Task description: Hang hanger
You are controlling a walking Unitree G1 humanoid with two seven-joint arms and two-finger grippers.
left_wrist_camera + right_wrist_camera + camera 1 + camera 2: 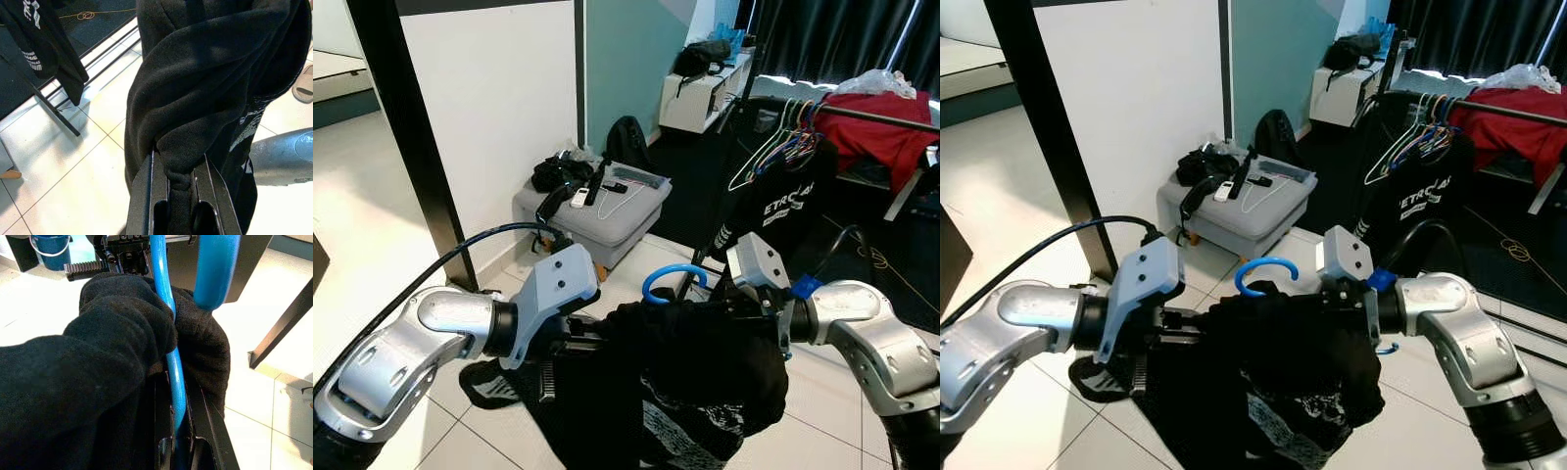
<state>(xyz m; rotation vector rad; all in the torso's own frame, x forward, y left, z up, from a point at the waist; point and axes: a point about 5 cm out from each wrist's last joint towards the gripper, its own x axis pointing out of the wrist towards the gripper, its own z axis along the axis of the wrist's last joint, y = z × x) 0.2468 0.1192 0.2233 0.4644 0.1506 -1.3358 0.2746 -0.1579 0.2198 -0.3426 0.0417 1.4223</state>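
Observation:
A blue hanger with its hook (672, 278) pointing up carries a black garment (695, 377), held in the air between both arms over the tiled floor. My left gripper (177, 161) is shut on a bunched fold of the black garment (205, 78) at the hanger's left end. My right gripper (177, 399) is shut on the blue hanger's bar (168, 328), with the fabric wrapped around it. Ahead on the right stands the clothes rail (876, 116), with several hangers (781, 137) and a black printed shirt (783, 208) on it.
A grey ottoman (628, 220) with bags and a remote sits by the white wall (499, 108). A black post (406, 127) rises at the left. Red cloth (881, 132) lies behind the rail. The rack's foot (54, 110) crosses the floor.

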